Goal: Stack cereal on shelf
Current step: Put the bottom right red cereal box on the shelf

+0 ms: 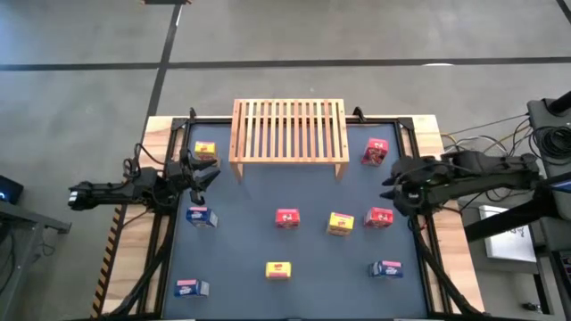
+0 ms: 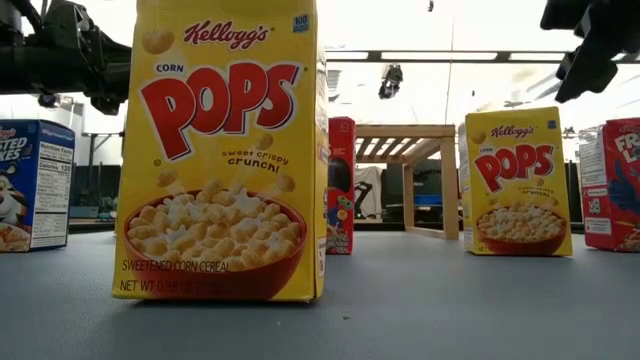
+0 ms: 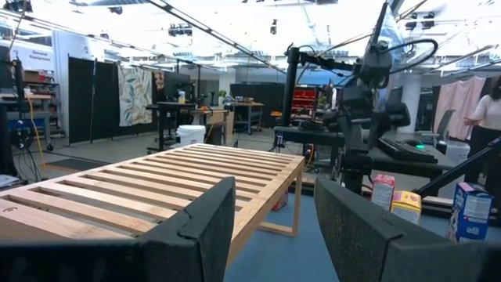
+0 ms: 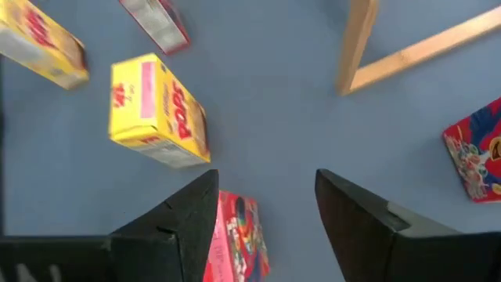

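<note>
The wooden slatted shelf (image 1: 288, 131) stands on its legs at the table's far middle, with nothing on its slats. Nine cereal boxes stand scattered on the blue mat: yellow ones (image 1: 204, 150) (image 1: 340, 223) (image 1: 278, 269), red ones (image 1: 376, 152) (image 1: 286, 218) (image 1: 379, 218), blue ones (image 1: 200, 216) (image 1: 385, 268) (image 1: 190, 288). My left gripper (image 1: 207, 171) is open, held level by the shelf's left leg, looking across the slats (image 3: 156, 188). My right gripper (image 4: 266, 178) is open, raised above the mat, pointing down over a red box (image 4: 235, 239) beside a yellow box (image 4: 156, 110).
Black frame rails run along the table's left and right sides (image 1: 163, 223). Cables lie off the right edge (image 1: 486, 134). In the low view a yellow box (image 2: 220, 150) stands close to the camera and hides much of the mat. Bare mat lies in front of the shelf (image 1: 285, 183).
</note>
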